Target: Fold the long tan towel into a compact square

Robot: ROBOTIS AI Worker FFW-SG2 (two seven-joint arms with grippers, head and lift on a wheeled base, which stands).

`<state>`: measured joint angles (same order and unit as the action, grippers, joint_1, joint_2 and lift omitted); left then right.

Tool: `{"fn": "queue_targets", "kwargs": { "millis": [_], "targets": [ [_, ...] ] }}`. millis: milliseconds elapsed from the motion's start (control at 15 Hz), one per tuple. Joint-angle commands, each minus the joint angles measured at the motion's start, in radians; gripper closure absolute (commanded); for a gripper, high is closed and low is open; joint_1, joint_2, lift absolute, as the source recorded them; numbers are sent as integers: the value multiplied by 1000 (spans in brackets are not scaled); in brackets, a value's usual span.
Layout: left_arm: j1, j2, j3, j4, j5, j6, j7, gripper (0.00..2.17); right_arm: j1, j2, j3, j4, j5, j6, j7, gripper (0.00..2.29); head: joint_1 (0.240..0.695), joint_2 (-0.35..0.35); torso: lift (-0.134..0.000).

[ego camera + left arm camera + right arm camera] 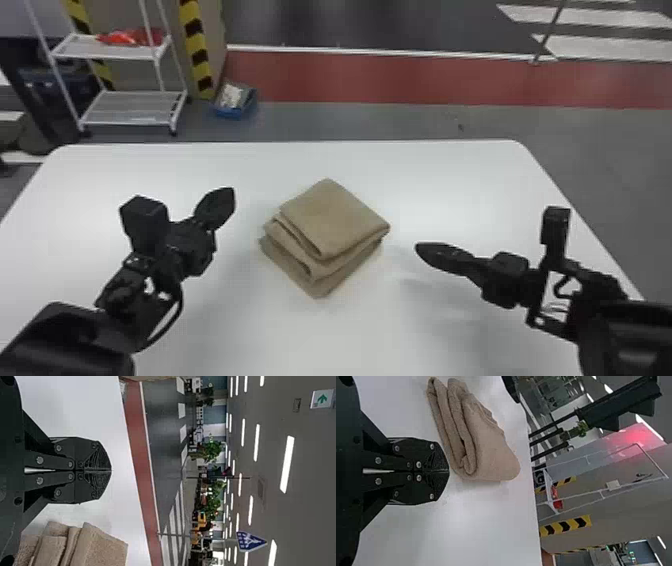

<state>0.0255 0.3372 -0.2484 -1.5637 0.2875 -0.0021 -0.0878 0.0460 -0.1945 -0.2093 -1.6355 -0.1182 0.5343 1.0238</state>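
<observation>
Towel (332,220) (well inside table edges (400,143))

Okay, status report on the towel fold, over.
Left gripper shut, left of towel. Right gripper shut, right of towel. Tan towel folded in a layered stack on table. Nothing blocking it.

Indoor hall with road markings (610,48)

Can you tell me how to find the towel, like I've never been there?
Look for the big white table with a black gripper over its left part and another over its right. Between them lies the tan towel, folded into a thick stack with one corner pointing at the table's far edge. It's the soft, layered thing, while both grippers are hard and black.
</observation>
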Motion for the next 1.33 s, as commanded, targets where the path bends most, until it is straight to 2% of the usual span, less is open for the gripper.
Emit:
{"fn": "queue_targets", "kwargs": {
  "millis": [0,200,533,800,933,1067,1133,1267],
  "targets": [
    [14,0,3,-22,2,1,2,2078,-34,4,79,31,28,-29,-40,2202,695,-34,-125],
    [25,2,3,-41,1,5,7,2078,-92,17,146,75,48,-29,-86,2202,695,-5,-125],
    [65,25,17,-96,2,35,5,2078,-206,27,226,217,75,-78,-160,2202,695,32,-125],
    [90,29,26,-127,2,57,5,2078,-399,67,294,424,112,-121,-206,2202,695,52,-125],
    [99,32,28,-131,2,54,5,2078,-453,104,307,479,114,-158,-214,2202,695,69,-125],
    [102,40,31,-131,2,57,5,2078,-410,106,297,444,91,-167,-202,2202,695,87,-125],
    [106,45,31,-133,2,57,5,2078,-360,96,272,381,75,-158,-183,2202,695,94,-125],
    [110,46,31,-137,1,63,7,2078,-264,76,180,258,60,-136,-139,2202,695,102,-125]
  ]
}}
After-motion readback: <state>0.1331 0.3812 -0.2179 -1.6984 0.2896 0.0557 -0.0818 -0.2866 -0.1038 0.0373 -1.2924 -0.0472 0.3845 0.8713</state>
